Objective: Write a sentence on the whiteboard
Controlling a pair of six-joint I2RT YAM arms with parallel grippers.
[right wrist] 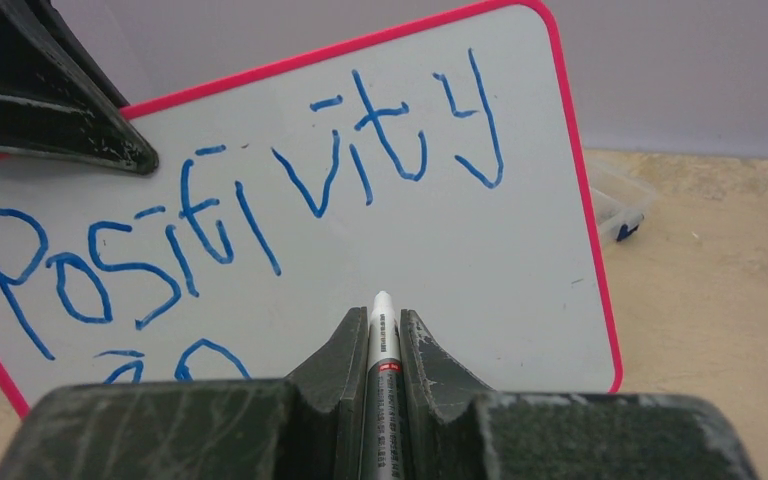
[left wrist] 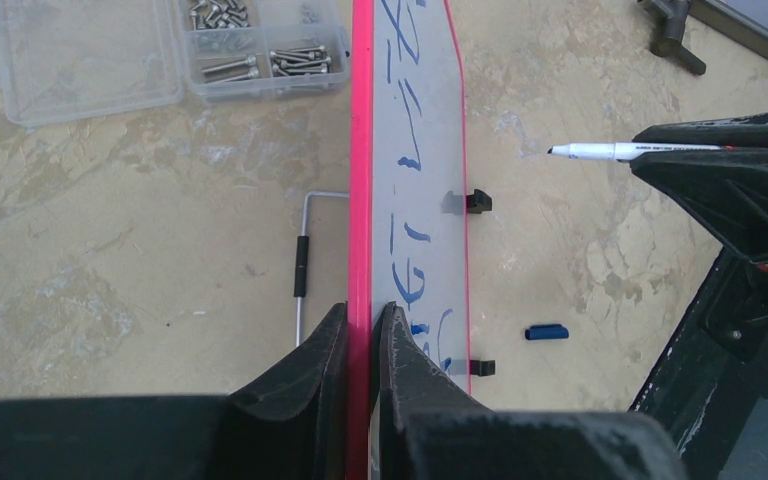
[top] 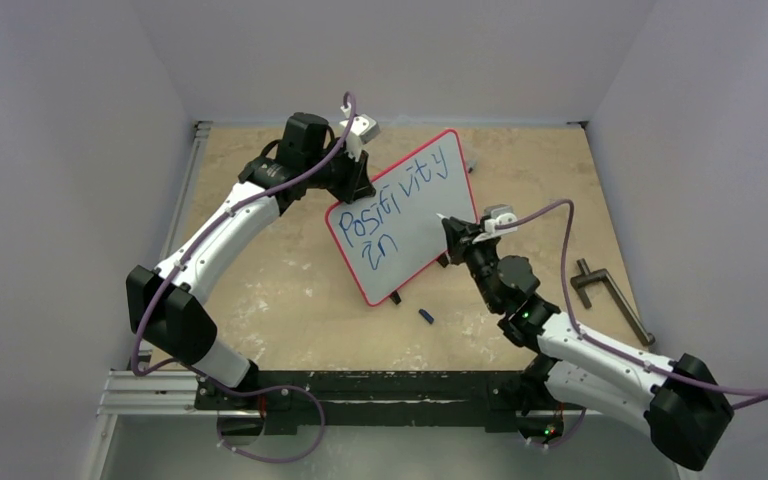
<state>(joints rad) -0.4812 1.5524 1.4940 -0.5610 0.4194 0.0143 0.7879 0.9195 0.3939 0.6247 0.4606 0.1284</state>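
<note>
Whiteboard (top: 405, 215): standing on edge at mid-bench, leaning back on two black clip feet, red frame intact. The face carries blue handwriting, "Positivity", with "in" below.

Left gripper (left wrist: 364, 312): jaws clenched on the board's upper red frame, one on each side.

Right gripper (right wrist: 381, 318): jaws clenched on a white marker (right wrist: 381, 345). The tip points at the white face right of the lower line and stands just clear of it in the left wrist view.

Bench (top: 290, 300): a blue cap (top: 426, 315) lies in front of the board. Behind it are a clear box of screws (left wrist: 260, 50) and the board's wire stand leg. A black clamp (top: 612, 300) lies well apart at the right.
</note>
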